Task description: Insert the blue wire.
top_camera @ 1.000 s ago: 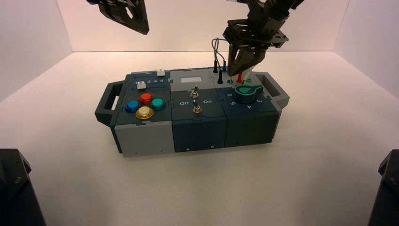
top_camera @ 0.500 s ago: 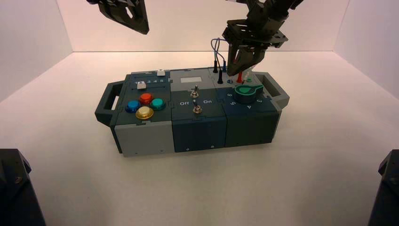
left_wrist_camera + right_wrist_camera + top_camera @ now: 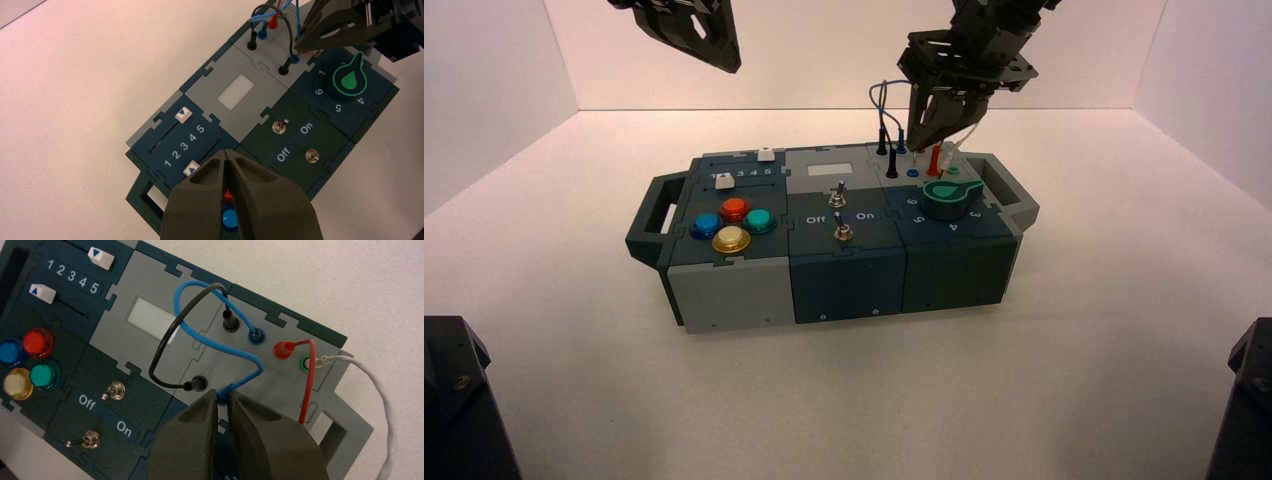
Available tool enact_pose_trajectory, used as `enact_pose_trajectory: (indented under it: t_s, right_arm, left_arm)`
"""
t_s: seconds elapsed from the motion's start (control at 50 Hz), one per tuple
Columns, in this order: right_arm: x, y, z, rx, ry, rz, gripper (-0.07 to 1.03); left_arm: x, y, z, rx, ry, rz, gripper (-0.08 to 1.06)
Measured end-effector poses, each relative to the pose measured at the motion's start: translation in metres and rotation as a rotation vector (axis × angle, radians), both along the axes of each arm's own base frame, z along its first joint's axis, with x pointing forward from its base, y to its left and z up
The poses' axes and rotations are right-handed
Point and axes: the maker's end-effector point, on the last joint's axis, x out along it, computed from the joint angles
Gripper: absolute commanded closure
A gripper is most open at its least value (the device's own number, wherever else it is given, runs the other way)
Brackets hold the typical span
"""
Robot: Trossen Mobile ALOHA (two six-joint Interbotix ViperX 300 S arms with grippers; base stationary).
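Right pincer point(image 3: 223, 399): above box point(image 3: 724, 295) at its wire corner, by green knob point(image 3: 946, 198); jaws nearly closed, pinching free plug end of blue wire point(image 3: 200, 337).
Blue wire: loops over grey panel; other end seated in blue socket point(image 3: 256, 336) beside black plug point(image 3: 229, 320).
Black lead point(image 3: 165, 347): both plugs seated.
Red lead point(image 3: 311, 375): plug seated near green socket point(image 3: 304, 362) with white wire point(image 3: 370, 385).
Left pincer point(image 3: 227, 165): high over box's button end, jaws closed, nothing held.
Box on white bench point(image 3: 824, 400).
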Motion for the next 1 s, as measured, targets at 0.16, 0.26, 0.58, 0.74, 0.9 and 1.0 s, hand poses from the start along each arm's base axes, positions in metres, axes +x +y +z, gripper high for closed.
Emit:
enact_pose_trajectory:
  t_s: [0.16, 0.26, 0.58, 0.74, 0.9, 1.0]
  right_arm:
    - [0.0019, -0.0001, 0.0011, 0.001, -0.011, -0.004, 0.98]
    - [0.0026, -0.0002, 0.0008, 0.001, -0.014, -0.006, 0.98]
    - [0.0029, -0.0002, 0.0008, 0.001, -0.016, -0.007, 0.98]
    - [0.0019, -0.0005, -0.0008, -0.001, -0.010, -0.006, 0.98]
    - [0.0021, -0.0005, -0.0037, -0.005, -0.005, -0.006, 0.98]
    - [0.0019, -0.0005, -0.0047, -0.005, -0.001, -0.008, 0.98]
  left_arm:
    - [-0.0002, 0.0001, -0.0002, 0.001, 0.001, 0.000, 1.01]
    - [0.0002, -0.0001, 0.0004, -0.001, 0.001, 0.001, 1.01]
    - [-0.0002, 0.0001, -0.0002, 0.000, 0.002, 0.001, 1.01]
    - [0.0000, 0.0000, 0.0000, 0.000, 0.000, 0.000, 1.01]
    - [-0.0002, 0.0001, -0.0002, 0.000, 0.002, 0.001, 1.01]
    - [0.0002, -0.0001, 0.0004, -0.001, 0.001, 0.001, 1.01]
